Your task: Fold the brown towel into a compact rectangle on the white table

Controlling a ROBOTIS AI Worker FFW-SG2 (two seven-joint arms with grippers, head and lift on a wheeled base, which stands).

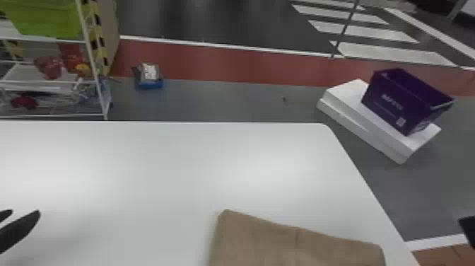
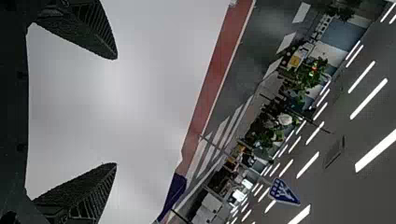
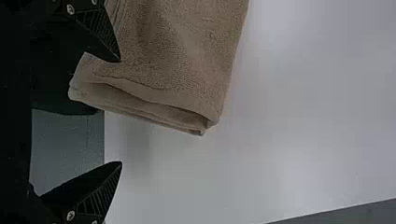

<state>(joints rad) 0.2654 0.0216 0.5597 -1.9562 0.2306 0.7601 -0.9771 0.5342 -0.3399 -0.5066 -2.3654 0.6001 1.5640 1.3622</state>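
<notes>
"Head view: what could catch us out on the white table [image 1: 159, 159]?"

"Mainly the brown towel [image 1: 297, 244], at our near right. In the right wrist view it seems to overhang the near edge, so a careless tug of ours might drag it off."

"And our grippers?"

"We see the right gripper [image 3: 121, 112] with fingers spread, gripping nothing, by the towel's layered edge [image 3: 154, 109]. Our left gripper [image 2: 116, 111] is also spread and empty, well apart from the cloth. If we pinch only the upper layers, they could slide over the rest and leave us a crooked rectangle."

"How does the surface look to us?"

"Pale and flat, with a rounded far corner [image 1: 327, 128]. If it's slick, our push could shift the whole bundle."

"And past it?"

"We have grey floor [image 1: 226, 100], a white rack [image 1: 24, 72], white slabs [image 1: 367, 131] bearing a purple bin [image 1: 392, 102], then a little blue tray [image 1: 150, 84]."
</notes>
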